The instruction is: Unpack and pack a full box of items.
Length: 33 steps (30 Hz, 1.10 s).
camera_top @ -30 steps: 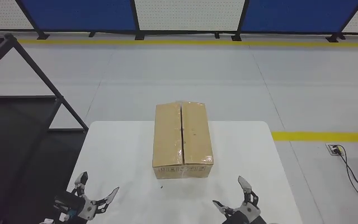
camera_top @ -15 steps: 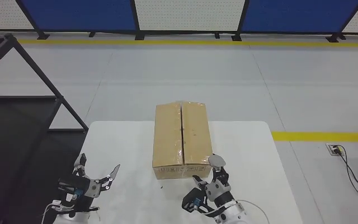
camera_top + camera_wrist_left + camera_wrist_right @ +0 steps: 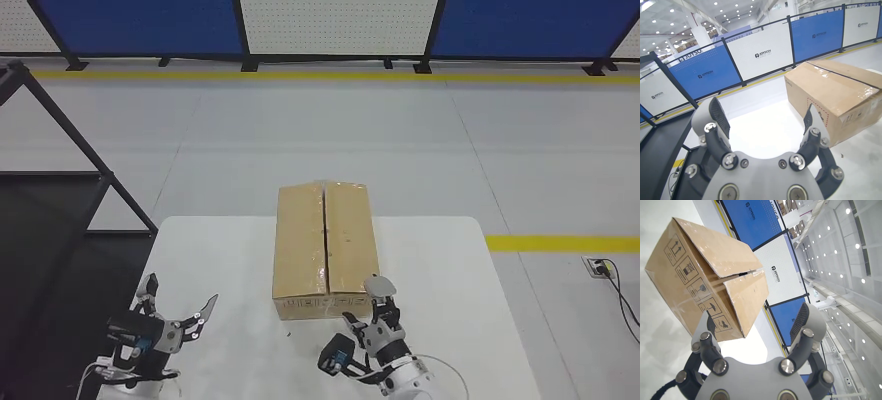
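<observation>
Top: brown rectangular cardboard box mid smooth white worktop, flaps shut, glossy tape along seam.
Left wrist: left claw spread wide, empty, box near.
Right wrist: right claw spread wide, empty, close to the box's printed end; corrugated flap edges show.

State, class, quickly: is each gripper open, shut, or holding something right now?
Left gripper: open, holding nothing.
Right gripper: open, holding nothing.
</observation>
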Tool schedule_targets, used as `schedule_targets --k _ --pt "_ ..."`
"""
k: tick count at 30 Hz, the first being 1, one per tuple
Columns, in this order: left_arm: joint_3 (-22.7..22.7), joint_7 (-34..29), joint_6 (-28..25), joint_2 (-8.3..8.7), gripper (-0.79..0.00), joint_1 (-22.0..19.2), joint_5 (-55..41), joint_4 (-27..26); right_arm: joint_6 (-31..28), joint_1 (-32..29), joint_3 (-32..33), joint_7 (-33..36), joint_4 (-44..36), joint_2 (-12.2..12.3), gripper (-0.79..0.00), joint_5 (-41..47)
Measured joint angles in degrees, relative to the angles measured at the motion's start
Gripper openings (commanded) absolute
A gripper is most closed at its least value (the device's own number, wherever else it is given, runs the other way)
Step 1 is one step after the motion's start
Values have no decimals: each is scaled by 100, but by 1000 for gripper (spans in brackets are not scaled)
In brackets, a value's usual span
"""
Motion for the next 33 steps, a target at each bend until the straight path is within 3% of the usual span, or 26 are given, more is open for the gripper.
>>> schedule_targets --k 12,22,25,27,33 --pt "55 -60 307 -44 0 -117 -122 78 453 676 -565 894 655 -347 0 -509" --pt "54 -58 303 -43 0 -116 -121 78 358 849 -656 1235 871 -522 -6 -804" --pt "54 -58 303 -43 0 -116 -121 78 327 872 -650 1298 935 -567 -172 -835" --pt "54 -58 303 -43 0 -116 -121 78 323 877 -634 1320 977 -596 -360 -839" --pt "54 -58 303 -43 0 -116 -121 78 264 875 -579 1463 1126 -670 -486 -930"
